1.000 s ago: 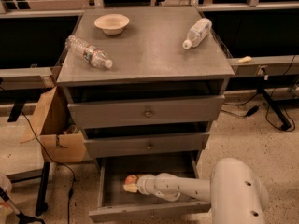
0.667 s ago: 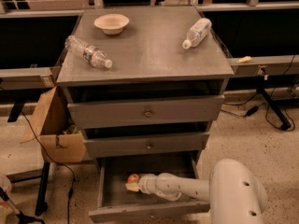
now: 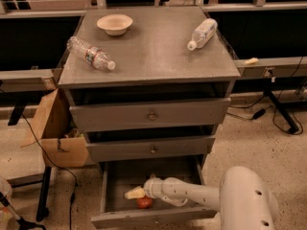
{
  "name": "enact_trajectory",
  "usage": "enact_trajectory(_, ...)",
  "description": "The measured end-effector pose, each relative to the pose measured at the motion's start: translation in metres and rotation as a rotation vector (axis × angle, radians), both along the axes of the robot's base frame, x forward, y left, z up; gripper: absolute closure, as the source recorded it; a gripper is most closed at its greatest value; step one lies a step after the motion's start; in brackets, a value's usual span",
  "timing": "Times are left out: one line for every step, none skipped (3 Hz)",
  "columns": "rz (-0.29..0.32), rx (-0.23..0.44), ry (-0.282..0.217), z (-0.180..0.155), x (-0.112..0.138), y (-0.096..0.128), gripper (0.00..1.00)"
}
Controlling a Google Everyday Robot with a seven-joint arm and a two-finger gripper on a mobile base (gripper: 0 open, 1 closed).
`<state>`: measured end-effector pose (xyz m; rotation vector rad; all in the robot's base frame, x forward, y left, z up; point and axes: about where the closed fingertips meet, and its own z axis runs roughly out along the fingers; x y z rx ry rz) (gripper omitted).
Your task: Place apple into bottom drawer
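Observation:
The bottom drawer point(image 3: 115, 186) is pulled out, a shallow grey tray under the two upper grey drawers. The apple point(image 3: 145, 202), red-orange, lies on the drawer floor near the front middle. My white arm reaches in from the lower right, and my gripper point(image 3: 135, 193) is low inside the drawer. Its pale tip is just up and left of the apple, right beside it. I cannot tell whether it touches the apple.
On the cabinet top point(image 3: 153, 47) stand a beige bowl point(image 3: 114, 23) at the back left, a clear plastic bottle point(image 3: 91, 53) lying at the left, and a white bottle point(image 3: 202, 33) lying at the right. A cardboard box point(image 3: 57, 128) stands left of the cabinet. Cables run over the floor on the right.
The apple was at the gripper's tip before. It now lies lower on the drawer floor, towards the front, and the gripper's tip has shifted slightly.

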<state>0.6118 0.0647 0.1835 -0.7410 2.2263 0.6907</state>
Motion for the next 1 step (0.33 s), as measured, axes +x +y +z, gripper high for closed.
enact_trajectory(0.000,0.000,0.000,0.0000,0.0000,0.0000,0.00)
